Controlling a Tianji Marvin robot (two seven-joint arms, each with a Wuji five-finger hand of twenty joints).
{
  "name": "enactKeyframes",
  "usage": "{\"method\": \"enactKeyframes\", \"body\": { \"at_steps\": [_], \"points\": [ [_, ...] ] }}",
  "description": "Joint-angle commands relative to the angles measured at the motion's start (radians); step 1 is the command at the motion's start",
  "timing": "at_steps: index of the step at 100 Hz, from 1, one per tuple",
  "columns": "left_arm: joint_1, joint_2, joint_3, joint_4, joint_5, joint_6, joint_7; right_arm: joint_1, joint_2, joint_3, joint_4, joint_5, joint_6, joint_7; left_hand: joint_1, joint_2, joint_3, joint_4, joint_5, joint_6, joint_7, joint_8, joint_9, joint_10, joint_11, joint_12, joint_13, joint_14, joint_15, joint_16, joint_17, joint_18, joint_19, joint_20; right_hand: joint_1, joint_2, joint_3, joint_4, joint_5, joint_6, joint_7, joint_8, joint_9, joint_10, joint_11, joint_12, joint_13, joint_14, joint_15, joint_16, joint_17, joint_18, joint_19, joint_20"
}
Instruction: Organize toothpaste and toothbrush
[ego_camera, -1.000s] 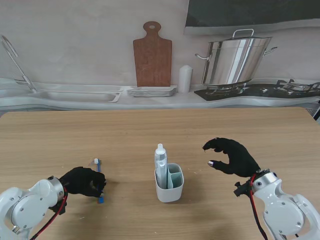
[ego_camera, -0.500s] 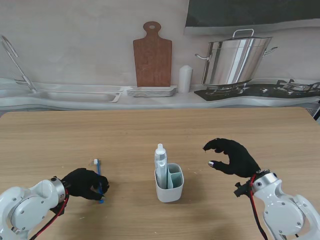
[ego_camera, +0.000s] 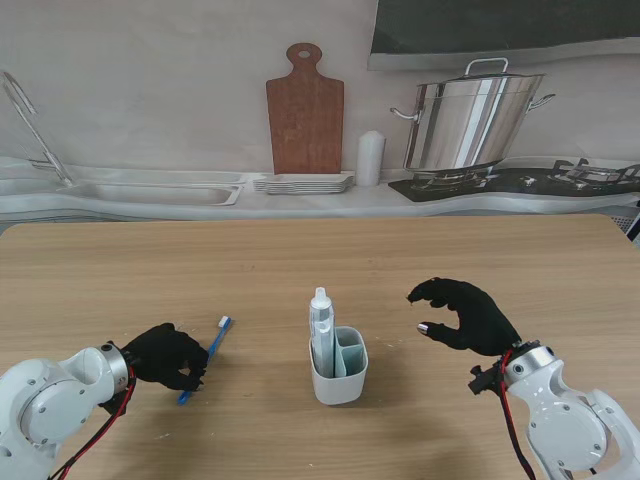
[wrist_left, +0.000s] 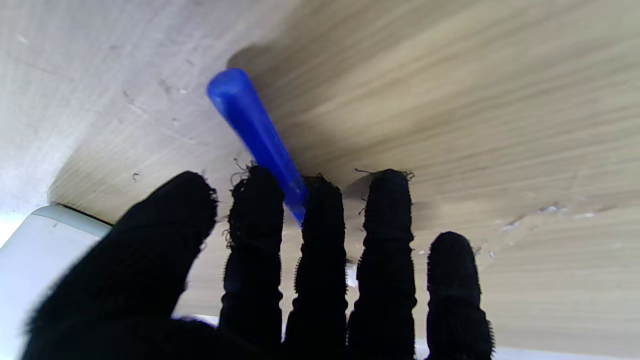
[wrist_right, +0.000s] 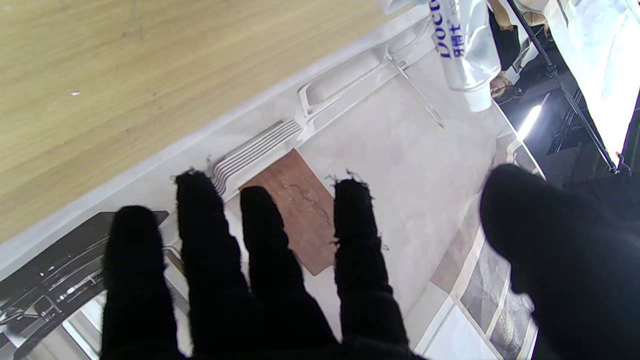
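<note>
- Step in hand: our left robot hand, lower left of the frame, is open over the slim blue plastic toothbrush, bristles up and tilted right.
- The white toothpaste tube stands in the white plastic divided holder, centre of the wooden surface.
- Our right robot hand, lower right, hovers loosely curled, holding nothing.
- Next, we judge: grip the brush, carry it right, stand it upright, lower it into the free compartment.

I stand at a wooden desk in what looks like a mock kitchen. Beyond its far edge I see a pale counter with a sink, a brown cutting board leaning on the wall, stacked white plates, and a large steel stockpot on a black stove.
</note>
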Motion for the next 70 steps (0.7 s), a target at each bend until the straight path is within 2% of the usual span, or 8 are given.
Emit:
{"method": "enactKeyframes", "body": {
  "at_steps": [1,15,22,26,34,43,55,70],
  "points": [
    [0.002,0.001,-0.001,0.048,0.022,-0.004,-0.018,-0.004,-0.003,-0.003,0.001,-0.002,0.002,0.014,-0.041,-0.028,0.023,-0.031,0.023,-0.005,0.022,-0.003,-0.071,0.017,-0.160,-0.139,-0.149,0.003,-0.251,-0.244,-0.036,-0.018,-0.028,-0.034,-0.040,-0.006,0.007,-0.032,0.027,-0.019,0.006,0.006,0.002,-0.003,0.006,-0.003,0.005,-0.026,0.000,0.019,0.000,0.008,0.006,0.000],
    [-0.015,0.000,-0.008,0.084,0.053,-0.016,0.021,-0.001,-0.003,-0.005,0.003,-0.001,0.005,0.017,-0.034,-0.086,0.070,-0.060,-0.033,-0.049,0.016,-0.004,-0.206,0.009,-0.185,-0.153,-0.302,-0.010,-0.286,-0.292,-0.136,-0.024,-0.101,-0.110,-0.040,-0.007,0.008,-0.032,0.033,-0.019,0.007,0.007,0.006,-0.003,0.008,-0.003,0.006,-0.027,0.000,0.019,0.001,0.008,0.007,0.000],
    [-0.008,-0.006,-0.015,0.084,0.056,-0.003,0.052,0.000,-0.002,-0.006,0.003,0.001,0.007,0.020,-0.037,-0.112,0.100,-0.075,-0.134,-0.068,-0.026,0.061,-0.285,0.070,-0.178,-0.137,-0.360,0.026,-0.254,-0.252,-0.157,0.015,-0.087,-0.092,-0.040,-0.006,0.008,-0.032,0.033,-0.019,0.006,0.006,0.007,-0.001,0.008,-0.003,0.007,-0.026,0.000,0.019,0.001,0.009,0.006,0.000],
    [0.000,-0.010,-0.019,0.078,0.049,0.014,0.068,0.000,-0.002,-0.007,0.003,0.001,0.007,0.020,-0.053,-0.091,0.102,-0.054,-0.215,-0.056,-0.079,0.130,-0.316,0.096,-0.167,-0.117,-0.373,0.057,-0.225,-0.195,-0.158,0.030,-0.059,-0.035,-0.040,-0.006,0.008,-0.032,0.034,-0.019,0.006,0.006,0.009,-0.002,0.009,-0.003,0.009,-0.025,0.001,0.020,0.001,0.010,0.007,0.000],
    [0.025,-0.017,-0.029,0.051,0.047,0.049,0.087,0.002,-0.003,-0.008,0.005,0.001,0.008,0.019,-0.095,0.007,0.042,0.052,-0.363,-0.020,-0.178,0.195,-0.297,0.116,-0.123,-0.060,-0.330,0.072,-0.146,-0.082,-0.124,0.026,0.019,0.082,-0.040,-0.007,0.007,-0.032,0.035,-0.019,0.007,0.006,0.012,-0.002,0.010,-0.002,0.014,-0.025,0.003,0.022,0.002,0.011,0.007,0.001],
    [0.052,-0.022,-0.038,0.014,0.068,0.083,0.099,0.004,-0.003,-0.009,0.007,0.003,0.008,0.019,-0.099,-0.002,0.015,0.078,-0.461,0.027,-0.249,0.179,-0.226,0.109,-0.046,0.023,-0.239,0.073,-0.009,0.073,-0.052,0.004,0.147,0.194,-0.041,-0.006,0.007,-0.032,0.034,-0.019,0.007,0.007,0.014,-0.002,0.011,-0.002,0.017,-0.026,0.005,0.023,0.002,0.012,0.007,0.001],
    [0.080,-0.025,-0.037,-0.029,0.091,0.135,0.097,0.005,-0.003,-0.010,0.009,0.003,0.006,0.019,-0.111,0.026,-0.046,0.090,-0.460,0.115,-0.287,0.153,-0.084,0.102,0.047,0.108,-0.054,0.077,0.194,0.266,0.117,-0.033,0.343,0.300,-0.041,-0.005,0.006,-0.032,0.036,-0.016,0.007,0.007,0.018,0.000,0.012,-0.002,0.022,-0.026,0.007,0.025,0.003,0.012,0.008,0.001],
    [0.114,-0.031,-0.026,-0.083,0.102,0.223,0.088,0.004,-0.003,-0.008,0.010,0.002,0.007,0.016,-0.125,0.051,-0.101,0.121,-0.384,0.239,-0.296,0.108,0.069,0.115,0.118,0.139,0.126,0.094,0.344,0.336,0.316,-0.056,0.529,0.305,-0.041,-0.005,0.006,-0.032,0.037,-0.014,0.007,0.006,0.024,0.001,0.012,-0.002,0.028,-0.026,0.008,0.027,0.003,0.014,0.008,0.001]
  ]
}}
